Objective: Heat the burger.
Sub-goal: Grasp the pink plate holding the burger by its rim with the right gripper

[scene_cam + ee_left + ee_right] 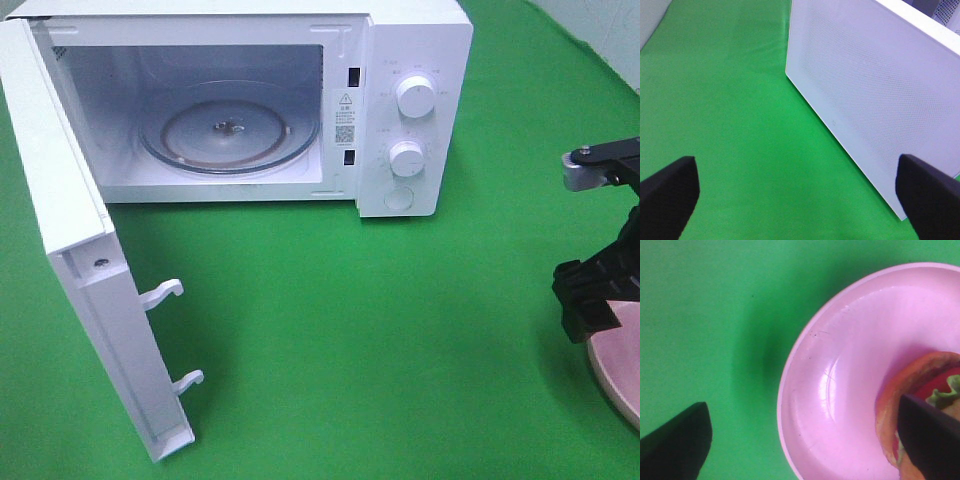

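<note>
Left gripper (800,200) spread wide, nothing between its fingers, over the green cloth (330,320), just beside the outer face of the microwave door (100,310). Door swung wide open, 2 latch hooks (165,293) sticking out of its edge. Microwave (400,40) at the back, glass turntable (230,135) in the cavity. 2 white knobs (415,97) on the panel, 1 round button (398,198) below them. Far right: right gripper (805,440) also spread wide, gripping nothing, above the pink plate (840,365); 1 finger over cloth, the other in front of the burger (905,382). Burger sits on the plate, well apart from the microwave; the high view doesn't show it.
</note>
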Controlling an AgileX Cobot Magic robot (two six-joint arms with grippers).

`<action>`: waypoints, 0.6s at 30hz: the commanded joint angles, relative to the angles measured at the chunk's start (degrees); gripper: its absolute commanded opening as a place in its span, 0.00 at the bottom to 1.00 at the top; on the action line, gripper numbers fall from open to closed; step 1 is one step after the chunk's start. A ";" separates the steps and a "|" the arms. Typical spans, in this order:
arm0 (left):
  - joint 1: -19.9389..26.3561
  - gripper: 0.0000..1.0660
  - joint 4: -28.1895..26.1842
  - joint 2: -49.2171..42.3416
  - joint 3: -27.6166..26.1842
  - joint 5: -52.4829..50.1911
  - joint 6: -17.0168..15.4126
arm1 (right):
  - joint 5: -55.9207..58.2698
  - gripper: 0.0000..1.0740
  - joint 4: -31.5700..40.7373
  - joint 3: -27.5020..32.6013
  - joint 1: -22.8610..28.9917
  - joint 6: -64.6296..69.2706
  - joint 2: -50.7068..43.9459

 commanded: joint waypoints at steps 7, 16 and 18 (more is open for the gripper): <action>-0.17 0.94 -0.06 -0.92 0.23 -0.46 0.06 | -4.13 0.87 -0.11 3.27 -0.40 0.74 1.20; -0.17 0.94 -0.06 -0.92 0.23 -0.46 0.06 | -6.99 0.85 -0.11 3.27 -0.40 1.55 7.73; -0.17 0.94 -0.06 -0.92 0.23 -0.46 0.06 | -8.82 0.83 -0.11 3.27 -0.40 1.78 9.97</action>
